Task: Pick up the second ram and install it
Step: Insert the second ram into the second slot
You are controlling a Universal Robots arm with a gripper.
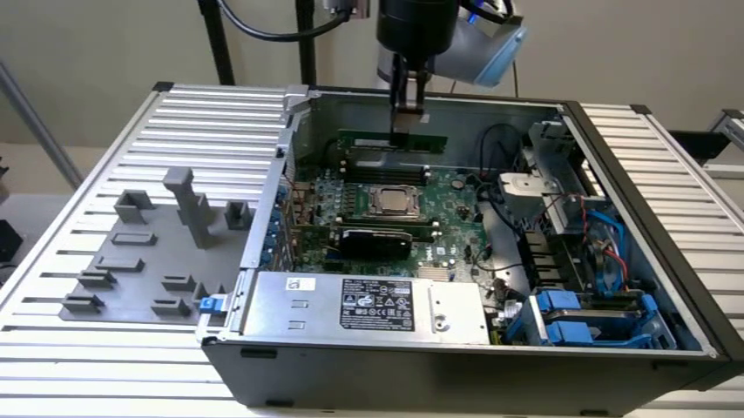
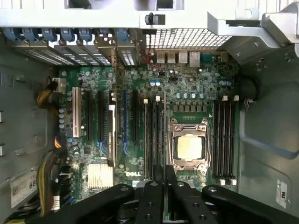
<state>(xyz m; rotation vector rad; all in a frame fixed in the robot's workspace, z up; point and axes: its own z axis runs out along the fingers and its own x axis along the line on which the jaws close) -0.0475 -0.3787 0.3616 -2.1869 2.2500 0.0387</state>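
Exterior view, claw: I see my claw (image 1: 402, 131) hanging over the far part of the open computer case (image 1: 348, 305). It is closed tight on the stick.
Exterior view, green stick: The second ram (image 1: 369, 142) is in my claw, long side about level, up in the air above the slots on the chip's near side.
Exterior view, gray holder: It sits on the slatted table (image 1: 192, 131), at the exterior view's left, outside the case.
Exterior view, big green board: It lies inside the case, with the shiny square chip (image 1: 393, 201) on the near side of the far slots.
Exterior view, job so far: Picking up is done. Putting in is not done, because the stick is not down in a slot.
Wrist view, claw: I look down past the claw's black fingers (image 2: 159, 176), pressed on the stick.
Wrist view, green stick: I see it as a thin edge, between the fingers.
Wrist view, slots: One dark bank (image 2: 224, 140) is beside the shiny chip, and I see no stick standing in it. Another bank (image 2: 154, 135) is on the chip's other side; one line there may be a stick, but I can't be sure.
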